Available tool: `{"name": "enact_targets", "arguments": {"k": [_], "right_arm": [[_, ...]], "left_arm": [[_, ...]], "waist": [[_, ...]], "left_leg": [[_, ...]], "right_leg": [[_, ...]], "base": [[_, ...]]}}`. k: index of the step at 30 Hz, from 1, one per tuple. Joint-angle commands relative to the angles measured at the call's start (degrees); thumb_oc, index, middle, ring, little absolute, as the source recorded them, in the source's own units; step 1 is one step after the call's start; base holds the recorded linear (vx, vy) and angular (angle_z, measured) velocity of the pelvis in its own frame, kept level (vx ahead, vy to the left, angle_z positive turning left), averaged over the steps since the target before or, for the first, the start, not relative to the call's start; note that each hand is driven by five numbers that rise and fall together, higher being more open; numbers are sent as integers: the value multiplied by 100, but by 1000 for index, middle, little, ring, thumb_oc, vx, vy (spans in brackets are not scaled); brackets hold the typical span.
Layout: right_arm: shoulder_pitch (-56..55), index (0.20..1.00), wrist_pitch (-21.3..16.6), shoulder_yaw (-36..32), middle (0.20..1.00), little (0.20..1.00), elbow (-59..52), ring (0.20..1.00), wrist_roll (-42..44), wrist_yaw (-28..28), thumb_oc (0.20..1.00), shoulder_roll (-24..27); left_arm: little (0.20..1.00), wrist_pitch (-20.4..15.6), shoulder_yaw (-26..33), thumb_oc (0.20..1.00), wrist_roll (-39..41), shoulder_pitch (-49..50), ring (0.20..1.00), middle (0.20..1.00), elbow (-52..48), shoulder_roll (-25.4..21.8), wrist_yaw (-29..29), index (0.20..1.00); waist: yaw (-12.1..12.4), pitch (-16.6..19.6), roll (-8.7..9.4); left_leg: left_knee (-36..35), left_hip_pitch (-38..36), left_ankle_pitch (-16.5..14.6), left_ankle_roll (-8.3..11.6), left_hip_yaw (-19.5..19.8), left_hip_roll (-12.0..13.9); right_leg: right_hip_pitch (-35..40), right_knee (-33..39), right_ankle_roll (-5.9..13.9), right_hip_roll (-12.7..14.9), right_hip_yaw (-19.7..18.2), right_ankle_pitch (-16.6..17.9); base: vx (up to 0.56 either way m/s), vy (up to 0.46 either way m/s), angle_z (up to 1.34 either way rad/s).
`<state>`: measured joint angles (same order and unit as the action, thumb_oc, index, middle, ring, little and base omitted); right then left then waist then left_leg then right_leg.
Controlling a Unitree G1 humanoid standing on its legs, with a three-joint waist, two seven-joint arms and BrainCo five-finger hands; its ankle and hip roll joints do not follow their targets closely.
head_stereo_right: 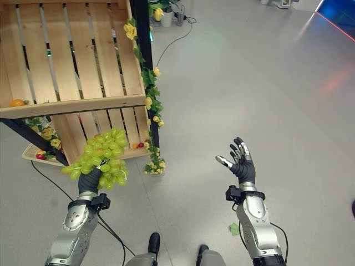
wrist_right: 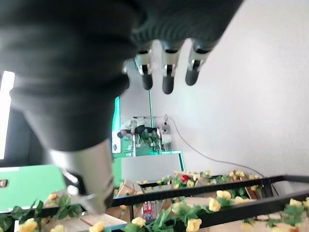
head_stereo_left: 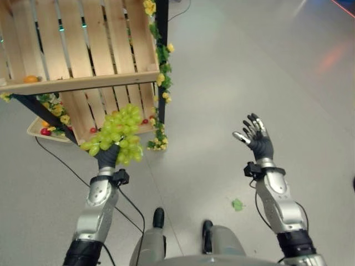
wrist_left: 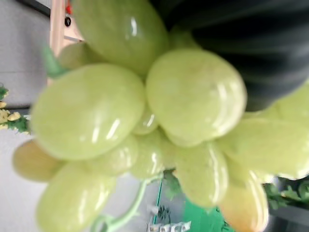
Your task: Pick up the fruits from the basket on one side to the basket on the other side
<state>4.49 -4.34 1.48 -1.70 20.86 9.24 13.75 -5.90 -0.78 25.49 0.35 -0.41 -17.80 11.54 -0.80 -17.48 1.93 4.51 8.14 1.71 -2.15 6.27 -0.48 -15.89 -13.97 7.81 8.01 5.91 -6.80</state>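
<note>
A bunch of green grapes [head_stereo_left: 119,130] is held up in the air in my left hand [head_stereo_left: 108,156], in front of the low wooden crate [head_stereo_left: 89,113]. The grapes drape over the hand and hide most of its fingers. In the left wrist view the grapes [wrist_left: 145,121] press against the hand's dark cover [wrist_left: 251,48]. My right hand [head_stereo_left: 255,136] is raised over bare floor to the right, open with its fingers [wrist_right: 166,72] straight and nothing in it.
A slatted upper crate [head_stereo_left: 83,50] holds an orange [head_stereo_left: 30,79]. A black post with a yellow-flower garland [head_stereo_left: 162,72] marks the stand's right edge. A flat tray [head_stereo_left: 39,131] with small fruit lies at the left. A green leaf [head_stereo_left: 237,204] lies on the floor.
</note>
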Motion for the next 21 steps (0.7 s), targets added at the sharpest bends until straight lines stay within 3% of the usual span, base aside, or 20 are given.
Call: {"name": "enact_targets", "arguments": {"k": [1,2,3,4,5,8,11,13,15,16,17,19,21], "right_arm": [[263,1000,-370,-124,1000,1000,-49,1000,-11,49,1000,148],[257,1000,-405,-123,1000,1000,-36,1000,9,53,1000,181],[264,1000,-409,-122,1000,1000,-32,1000,10,53,1000,183],[161,1000,-422,-192,1000,1000,-63,1000,12,99,1000,231],[158,1000,-394,-148,1000,1000,-39,1000,41,49,1000,271],[211,1000,-418,-97,1000,1000,-34,1000,17,-23,1000,419],[264,1000,-416,-112,1000,1000,48,1000,133,-89,1000,547],[288,1000,-411,-158,1000,1000,95,1000,152,-152,1000,591],[336,1000,-404,-156,1000,1000,215,1000,142,-108,1000,569],[343,1000,-405,-183,1000,1000,281,1000,138,-44,1000,489],[341,1000,-407,-177,1000,1000,285,1000,137,-43,1000,489],[369,1000,-433,-211,1000,1000,333,1000,135,33,1000,480],[347,1000,-473,-275,1000,1000,343,1000,120,84,1000,518]], "left_arm": [[200,-513,304,200,-212,-222,200,200,-677,-46,60,200],[200,-544,321,200,-219,-233,200,200,-692,-35,93,200],[200,-544,323,200,-220,-237,200,200,-693,-34,94,200],[200,-590,402,200,-304,-270,200,200,-709,21,152,200],[200,-648,396,200,-251,-247,200,200,-757,51,93,200],[200,-787,582,200,66,-52,200,200,-964,194,19,200],[200,-847,632,200,353,-11,200,200,-1127,302,-66,200],[200,-869,680,200,477,37,200,200,-1251,332,-175,200],[200,-842,718,200,592,83,200,200,-1368,396,-175,200],[200,-843,855,200,658,134,200,200,-1481,411,-113,200],[200,-835,858,200,659,147,200,200,-1494,413,-111,200],[200,-868,933,200,653,148,200,200,-1575,389,-58,200],[200,-899,983,200,743,129,200,200,-1556,392,-31,200]], "waist": [[-148,53,-56],[-184,12,-49],[-195,16,-43],[-203,57,-18],[-229,72,43],[-156,162,-31],[-13,67,-33],[99,-17,-53],[126,-29,-48],[162,19,-59],[170,17,-56],[230,39,-139],[190,42,-206]], "left_leg": [[-428,-521,-551,289,36,-80],[-371,-577,-635,241,127,-165],[-365,-550,-612,242,134,-176],[-162,-531,-747,253,282,-409],[-37,-560,-920,240,231,-462],[843,-359,-1345,250,-10,-551],[1859,63,-1499,338,-137,-811],[2628,420,-1362,550,-43,-948],[2483,636,-1308,688,7,-589],[1724,562,-1014,856,9,238],[1620,491,-984,881,2,262],[540,412,-369,1000,1,814],[331,347,-232,1044,-301,1018]], "right_leg": [[-359,159,9,-262,87,400],[-467,113,-48,-492,14,391],[-480,131,-50,-481,19,424],[-333,278,-61,-438,-114,315],[-147,332,-85,-338,-67,374],[350,623,-212,-324,-64,303],[654,684,-352,-219,3,196],[785,754,-446,-176,35,122],[894,805,-460,-180,62,7],[972,829,-360,-131,87,-60],[992,837,-377,-149,81,-61],[1057,900,-313,-202,130,-78],[1097,915,-323,-224,268,-123]], "base": [[156,-31,21],[93,-26,25],[153,-51,42],[175,-103,75],[234,-129,109],[203,-96,29],[107,-85,-14],[33,-53,1],[67,-2,-16],[98,13,-9],[105,48,1],[69,-2,-4],[23,-5,20]]}}
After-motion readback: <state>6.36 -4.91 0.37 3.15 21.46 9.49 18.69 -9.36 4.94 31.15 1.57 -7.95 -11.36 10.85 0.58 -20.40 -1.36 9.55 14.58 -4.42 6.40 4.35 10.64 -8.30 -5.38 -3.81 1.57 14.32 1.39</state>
